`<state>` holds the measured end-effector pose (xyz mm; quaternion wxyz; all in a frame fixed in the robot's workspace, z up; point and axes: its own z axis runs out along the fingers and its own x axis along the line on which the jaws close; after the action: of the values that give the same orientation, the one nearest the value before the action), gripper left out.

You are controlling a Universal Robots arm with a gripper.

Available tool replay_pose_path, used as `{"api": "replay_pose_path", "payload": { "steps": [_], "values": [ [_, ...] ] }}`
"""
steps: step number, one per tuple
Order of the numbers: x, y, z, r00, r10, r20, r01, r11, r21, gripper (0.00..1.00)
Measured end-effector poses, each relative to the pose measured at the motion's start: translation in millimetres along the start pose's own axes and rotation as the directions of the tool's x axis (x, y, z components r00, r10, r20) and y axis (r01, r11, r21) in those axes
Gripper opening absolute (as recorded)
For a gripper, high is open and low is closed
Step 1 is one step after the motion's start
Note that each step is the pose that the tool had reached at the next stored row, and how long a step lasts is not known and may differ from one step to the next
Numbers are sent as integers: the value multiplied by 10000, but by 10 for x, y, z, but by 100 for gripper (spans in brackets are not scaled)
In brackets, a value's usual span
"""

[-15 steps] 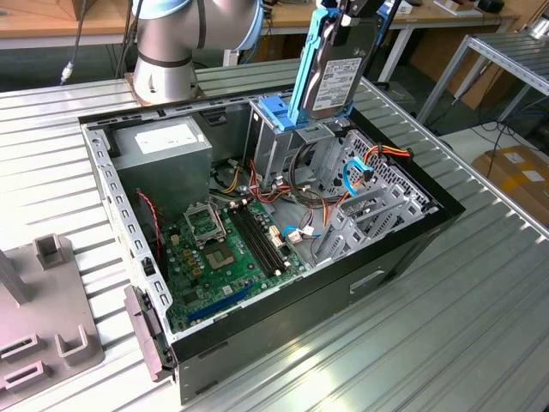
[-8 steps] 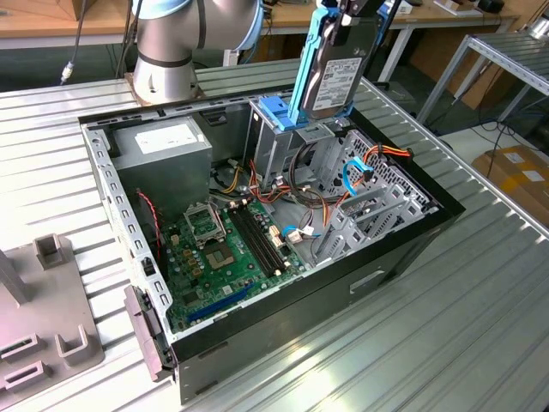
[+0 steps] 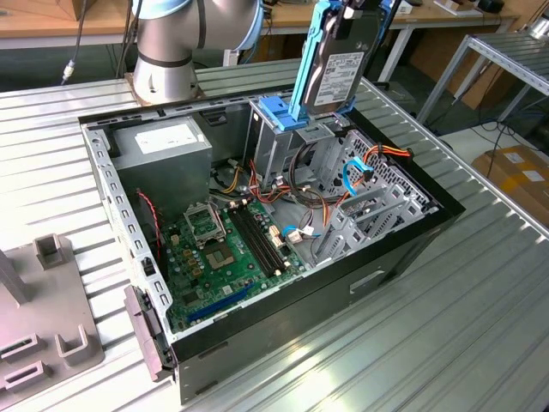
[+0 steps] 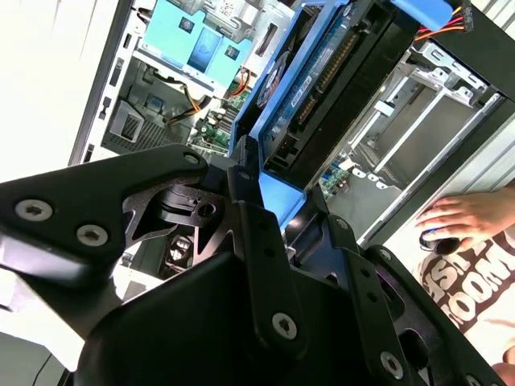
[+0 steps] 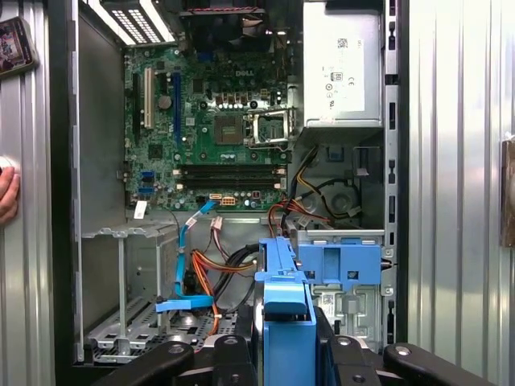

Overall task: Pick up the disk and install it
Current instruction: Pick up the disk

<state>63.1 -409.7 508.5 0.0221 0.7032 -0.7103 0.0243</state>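
In the exterior view the open computer case [image 3: 283, 318] lies on the ribbed table [image 3: 446, 343]; inside, the green motherboard [image 3: 227, 249] sits nearest; the grey power supply [image 3: 163, 150], bearing a white label, lies farther, at the exterior view's left; toward the exterior view's right, the disk [image 3: 339, 73], white barcode label facing outward, hangs nearly upright just above the drive cage [image 3: 283, 129]; the gripper [image 4: 278, 201] is clamped on its blue carrier frame.

A big silver metal table with long ridges [image 3: 480, 309] fills the front. Behind it stands a long brown wooden desk [image 3: 51, 19] — and another wooden desk with white legs [image 3: 429, 19] over a dark floor [image 3: 425, 73]. On the exterior view's right, a brown cardboard box [image 3: 519, 172] sits near a grey metal-frame table [image 3: 506, 56].
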Motion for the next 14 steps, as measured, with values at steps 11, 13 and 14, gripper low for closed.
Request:
{"api": "replay_pose_path", "payload": {
  "steps": [11, 13, 14],
  "values": [
    [281, -11, 17, 10000, 0, -1, 0, 10000, 0, 37],
    [366, -14, 23, 10000, 0, -1, 0, 10000, 0, 37],
    [388, -15, 25, 10000, 0, 0, 0, 10000, 0, 37]
  ]
}}
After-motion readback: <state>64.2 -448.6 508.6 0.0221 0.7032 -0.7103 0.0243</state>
